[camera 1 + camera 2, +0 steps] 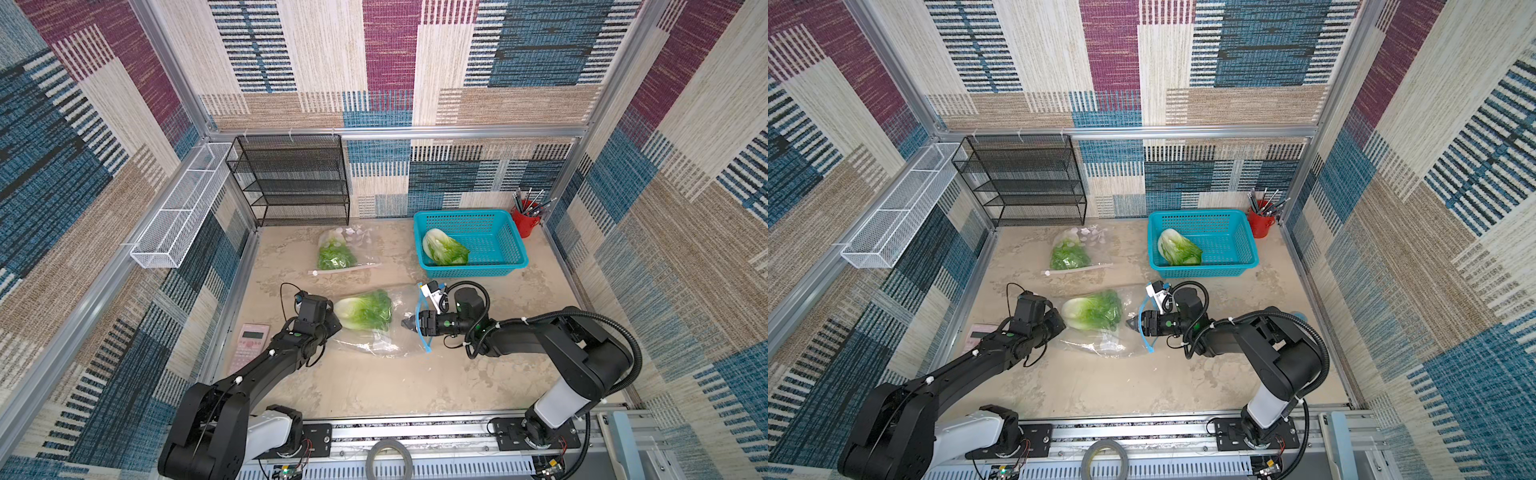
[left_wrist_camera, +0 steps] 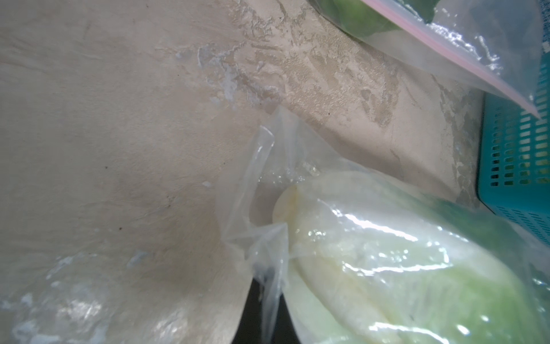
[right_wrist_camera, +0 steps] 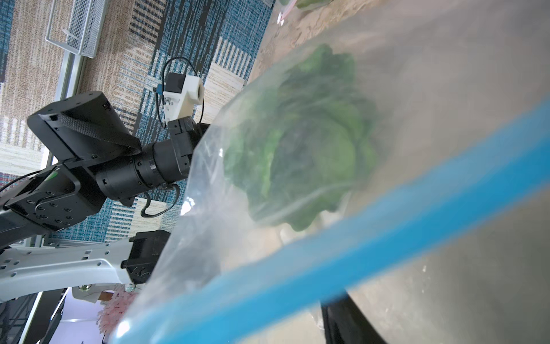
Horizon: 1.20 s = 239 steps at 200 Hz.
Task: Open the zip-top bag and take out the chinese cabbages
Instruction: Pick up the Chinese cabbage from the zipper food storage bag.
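clear plastic, one blue-zip bag (image 1: 370, 345) (image 1: 1104, 345): lay on its side at the middle of the beige table (image 1: 374, 386), between the two claws. its blue zip strip (image 1: 424, 347) (image 3: 387, 223) stood parted and looped around the right claw.

contents: near cabbage (image 1: 365, 311) (image 1: 1094, 309) (image 2: 387, 253) (image 3: 312, 134), one head, wholly inside the bag. the white stalk pointed toward the left claw and the green leaves toward the bag mouth.

left claw (image 1: 334, 324) (image 1: 1059, 322): closed tight, pinching the crumpled sealed end of the blue-zip bag just beside the stalk. in the left wrist view the film ran down between the dark fingers (image 2: 251, 312).

right claw (image 1: 409, 323) (image 1: 1133, 323): tip inside the bag mouth, pointed at the leaves and near them. its fingers stood open, but whether wide or narrow could not be told.

pink-zip bag (image 1: 361, 245) (image 1: 1096, 245): lay flat toward the far side of the table, well apart from both claws. it held the far cabbage (image 1: 334, 253) (image 1: 1069, 255), stalk toward the back wall, with the zip strip lying straight along the near edge.

teal basket (image 1: 478, 271) (image 1: 1208, 272): stood at the far right of the table. the basket cabbage (image 1: 444, 249) (image 1: 1177, 250) lay loose in its left part, in no bag.

other items:
- pink calculator (image 1: 249, 347), at the left edge of the table, partly under the left arm
- red cup of pens (image 1: 525, 222), in the far right corner, just beside the basket
- black mesh shelf (image 1: 291, 178), against the back wall
- white wire tray (image 1: 183, 208), on the left wall
- roll of tape (image 1: 388, 459), at the front rail
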Tool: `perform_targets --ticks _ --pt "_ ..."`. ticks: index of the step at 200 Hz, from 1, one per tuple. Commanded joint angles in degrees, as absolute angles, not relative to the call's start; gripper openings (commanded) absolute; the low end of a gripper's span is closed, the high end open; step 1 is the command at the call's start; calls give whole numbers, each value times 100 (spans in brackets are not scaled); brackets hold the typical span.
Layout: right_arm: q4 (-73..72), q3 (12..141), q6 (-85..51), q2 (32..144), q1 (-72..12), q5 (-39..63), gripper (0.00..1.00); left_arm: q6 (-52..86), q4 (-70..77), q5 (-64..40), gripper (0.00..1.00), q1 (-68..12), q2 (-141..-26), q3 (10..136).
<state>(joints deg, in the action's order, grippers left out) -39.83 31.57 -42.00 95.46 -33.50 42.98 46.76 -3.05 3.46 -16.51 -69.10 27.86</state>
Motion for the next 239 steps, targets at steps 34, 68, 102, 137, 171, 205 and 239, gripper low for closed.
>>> perform_targets --ticks 34,68,102,137,171,205,239 --pt "-4368 3199 -4373 9720 -3415 4282 6 4771 -115 193 0 -1661 -6934 2781" --pt "-4431 3232 -4402 9837 -3426 4124 0 4803 -59 141 0 -1661 -6960 2763" --pt "-4567 3366 -4424 10054 -3470 4157 9 4823 -1 110 0 -1670 -7001 2769" --pt "-4759 3453 -4489 10236 -3508 4238 28 4849 35 79 0 -1676 -7037 2769" --pt "-4859 3600 -4534 10412 -3574 4307 42 4869 86 43 0 -1696 -7092 2771" --pt "-4963 3734 -4603 10538 -3639 4298 41 4878 137 17 0 -1701 -7130 2777" --pt "-5034 3778 -4642 10572 -3661 4275 25 4886 156 12 0 -1714 -7162 2773"
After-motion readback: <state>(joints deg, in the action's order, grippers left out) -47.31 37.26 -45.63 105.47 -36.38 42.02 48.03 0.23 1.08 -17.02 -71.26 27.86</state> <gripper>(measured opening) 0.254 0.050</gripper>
